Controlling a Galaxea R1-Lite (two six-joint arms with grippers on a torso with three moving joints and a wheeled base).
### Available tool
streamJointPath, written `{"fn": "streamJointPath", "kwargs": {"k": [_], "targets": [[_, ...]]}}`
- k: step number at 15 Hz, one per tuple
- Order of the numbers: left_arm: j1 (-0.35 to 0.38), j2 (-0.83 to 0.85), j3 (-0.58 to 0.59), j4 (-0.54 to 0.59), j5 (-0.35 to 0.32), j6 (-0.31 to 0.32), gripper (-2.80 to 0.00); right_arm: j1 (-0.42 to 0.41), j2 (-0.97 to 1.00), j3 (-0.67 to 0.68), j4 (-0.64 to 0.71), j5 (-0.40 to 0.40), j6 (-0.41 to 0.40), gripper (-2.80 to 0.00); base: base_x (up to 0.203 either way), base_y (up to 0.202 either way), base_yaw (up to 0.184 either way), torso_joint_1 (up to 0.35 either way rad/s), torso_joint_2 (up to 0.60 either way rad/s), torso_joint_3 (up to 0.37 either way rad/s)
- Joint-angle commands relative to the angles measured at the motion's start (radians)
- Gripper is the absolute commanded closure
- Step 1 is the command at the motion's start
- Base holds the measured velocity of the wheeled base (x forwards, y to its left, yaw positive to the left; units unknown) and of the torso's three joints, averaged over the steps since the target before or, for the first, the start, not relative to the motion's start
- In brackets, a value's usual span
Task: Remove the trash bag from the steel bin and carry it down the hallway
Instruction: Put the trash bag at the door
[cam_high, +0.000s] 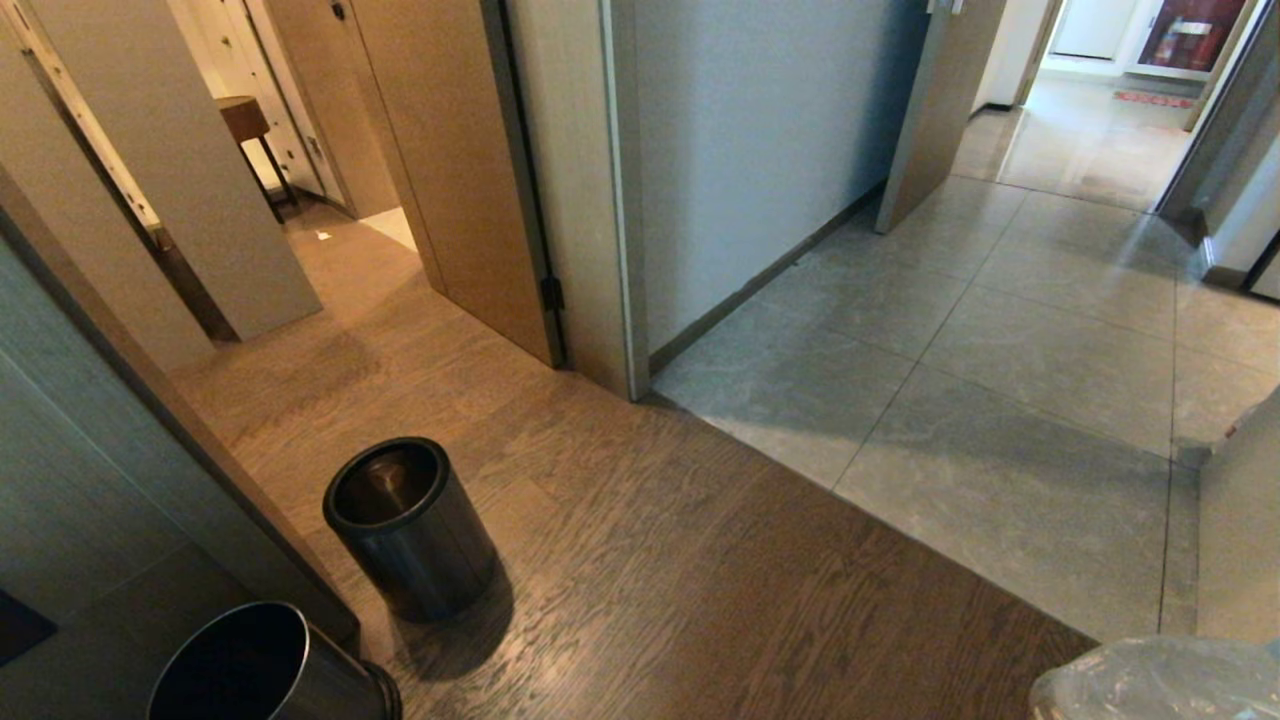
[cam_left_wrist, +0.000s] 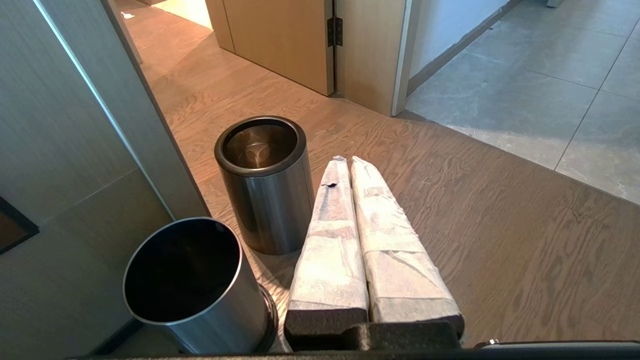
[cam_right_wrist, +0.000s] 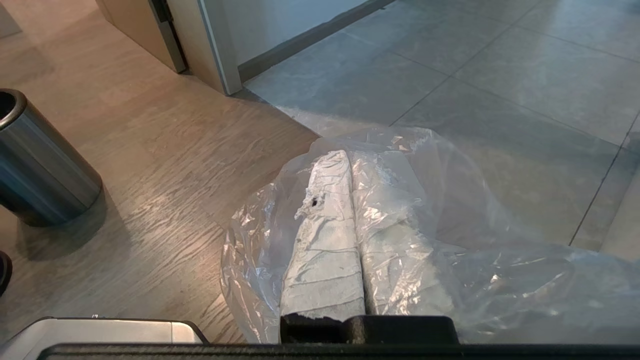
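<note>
So the right gripper (cam_right_wrist: 350, 165) has its fingers pinching the trash bag (cam_right_wrist: 450, 210) (steel bin (cam_high: 410, 525) sits empty); left gripper (cam_left_wrist: 348, 162) fingers pressed together. Drive smoothly onto the hallway (cam_high: 1000, 350) tiles, I'd say, grip tight.

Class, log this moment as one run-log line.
right gripper: shut on trash bag | left gripper: shut, empty | steel bin: empty, upright

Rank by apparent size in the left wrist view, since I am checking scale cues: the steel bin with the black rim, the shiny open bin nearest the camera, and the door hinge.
1-2. Shiny open bin and steel bin: similar; the shiny one only looks bigger, being nearer and cropped.
3. Door hinge: smallest.
</note>
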Motion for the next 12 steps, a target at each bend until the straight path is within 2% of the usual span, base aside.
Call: {"fn": "streamJointPath", "kwargs": {"k": [1,12], "targets": [[0.000,0.000,0.012,0.000,0.001,0.000,0.00,0.001,0.001,0.000,0.000,0.000,0.000,0.00,0.000,0.000,0.000,0.000,0.00,0.000],[0.000,0.000,0.012,0.000,0.001,0.000,0.00,0.001,0.001,0.000,0.000,0.000,0.000,0.00,0.000,0.000,0.000,0.000,0.00,0.000]]}}
